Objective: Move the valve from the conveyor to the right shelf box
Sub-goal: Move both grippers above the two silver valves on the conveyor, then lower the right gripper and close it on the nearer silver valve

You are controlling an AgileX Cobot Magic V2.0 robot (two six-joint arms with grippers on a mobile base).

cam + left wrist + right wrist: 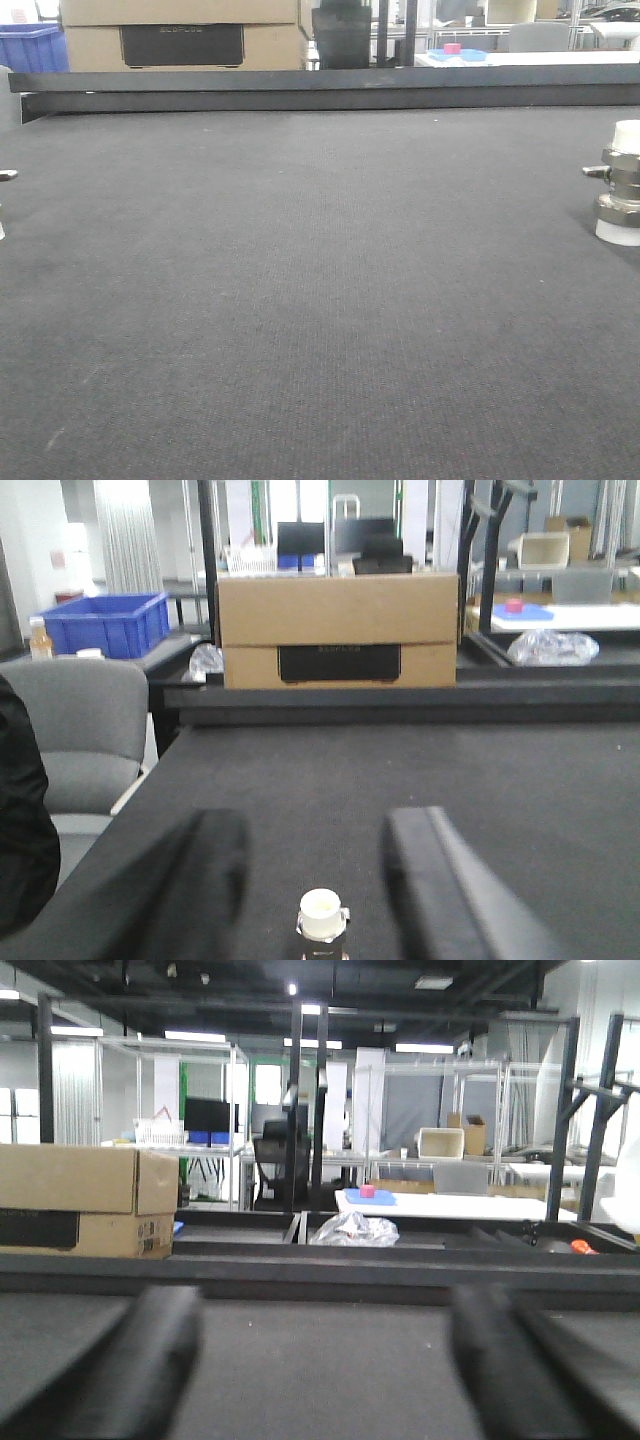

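A shiny metal valve (pixel 620 185) with a white cap and white end stands upright on the dark grey conveyor (pixel 320 300) at the right edge of the front view. In the left wrist view a valve (pixel 323 925) with a white cap stands low in the frame. It sits between and just behind the tips of my open left gripper (pixel 315 825), touching neither finger. My right gripper (pixel 325 1305) hovers open over bare conveyor (pixel 320 1370) with nothing between its fingers. The right shelf box is out of view.
A dark metal rail (pixel 320 90) runs along the belt's far edge. Behind it stand a cardboard box (pixel 338 630), a blue crate (pixel 100 622) and a grey chair (pixel 75 730). A metal stem (pixel 6 175) pokes in at the front view's left edge.
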